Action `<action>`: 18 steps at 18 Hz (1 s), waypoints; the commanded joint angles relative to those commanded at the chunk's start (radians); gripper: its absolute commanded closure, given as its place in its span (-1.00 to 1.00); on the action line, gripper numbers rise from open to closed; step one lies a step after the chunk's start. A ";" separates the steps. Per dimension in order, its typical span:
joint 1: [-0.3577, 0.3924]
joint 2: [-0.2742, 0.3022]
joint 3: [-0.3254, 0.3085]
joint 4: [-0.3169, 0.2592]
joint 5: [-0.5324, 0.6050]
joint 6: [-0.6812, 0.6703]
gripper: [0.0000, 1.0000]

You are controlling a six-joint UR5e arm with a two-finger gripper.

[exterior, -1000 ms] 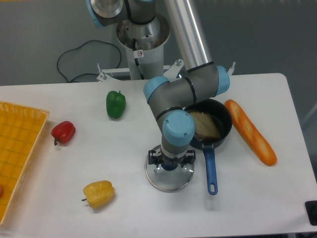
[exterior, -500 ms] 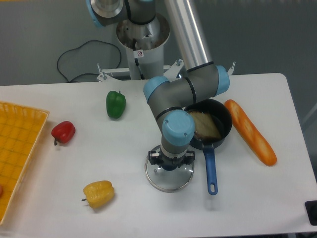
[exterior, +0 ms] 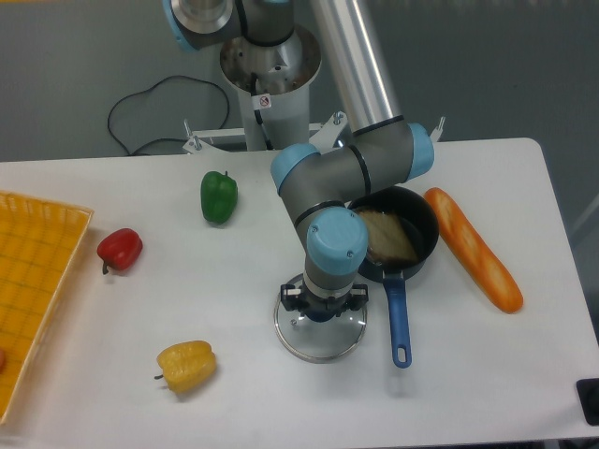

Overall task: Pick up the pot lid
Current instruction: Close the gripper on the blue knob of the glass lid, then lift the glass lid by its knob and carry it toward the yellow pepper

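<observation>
Gripper (exterior: 323, 297) pointing down, fingers around blue knob (exterior: 321, 316), presumably to lift by it; can't tell how far open or whether gripping. Pot lid (exterior: 323, 346) flat on table (exterior: 243, 402), knob up, beside pan (exterior: 428, 223) and its blue handle (exterior: 399, 323).

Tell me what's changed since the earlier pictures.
The end effector's fingers have drawn slightly inward around the blue knob; whether they grip it, I can't tell. Nothing was visibly let go. The lid, pan, green pepper and yellow pepper stayed where they were.
</observation>
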 joint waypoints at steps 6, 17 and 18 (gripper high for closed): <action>-0.012 0.015 0.002 -0.003 -0.002 0.055 0.18; -0.083 0.071 0.012 -0.012 0.003 0.146 0.18; -0.086 0.081 0.012 -0.012 0.002 0.161 0.18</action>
